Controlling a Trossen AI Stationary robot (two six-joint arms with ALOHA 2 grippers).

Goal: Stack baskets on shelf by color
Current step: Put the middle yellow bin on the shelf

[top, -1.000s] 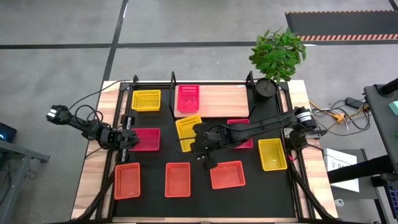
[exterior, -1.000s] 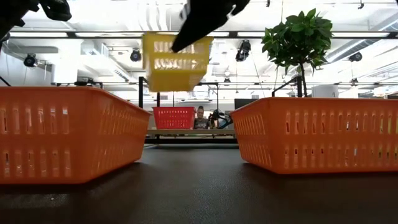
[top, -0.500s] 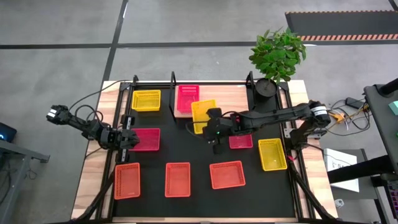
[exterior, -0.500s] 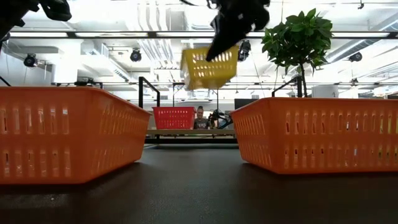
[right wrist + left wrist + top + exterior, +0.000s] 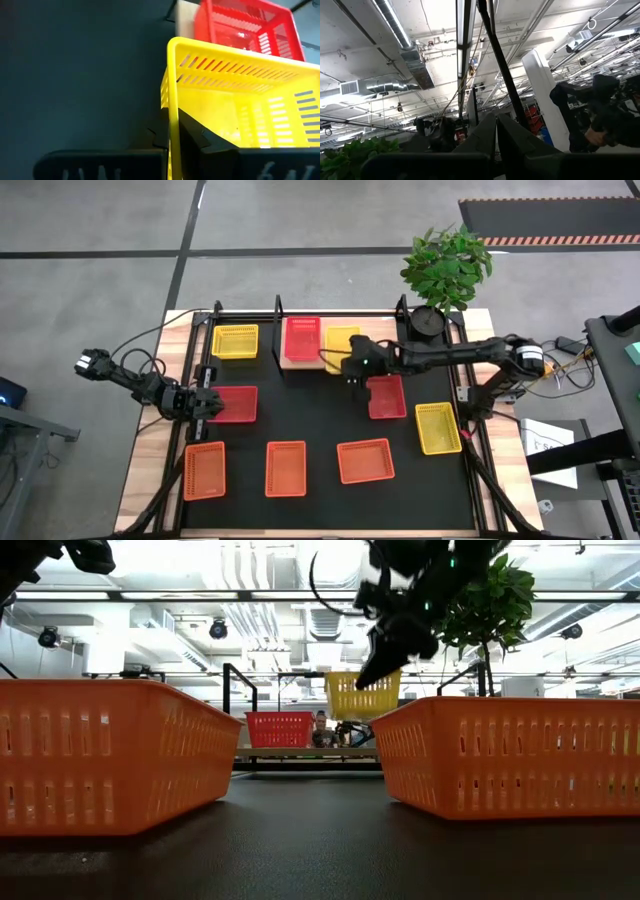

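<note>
The right gripper (image 5: 352, 369) has its fingers (image 5: 172, 131) clamped on the near rim of a yellow basket (image 5: 341, 347), one finger inside the wall and one outside, and holds it over the front part of the shelf (image 5: 385, 340). Taking the red basket on the shelf (image 5: 302, 338) as landmark, the carried basket hangs just beside it toward the plant (image 5: 447, 265), with its long axis running the same way, front to back across the board. In the low view it looks lifted clear of the board and slightly tilted. From the fingers the basket extends away toward the back of the shelf, so the set-down probably calls for lowering and a small push in that direction. The left gripper (image 5: 200, 402) waits well away on the red basket's other side, at a pink-red basket on the tabletop (image 5: 233, 404); whether its fingers are gripping cannot be told.
</note>
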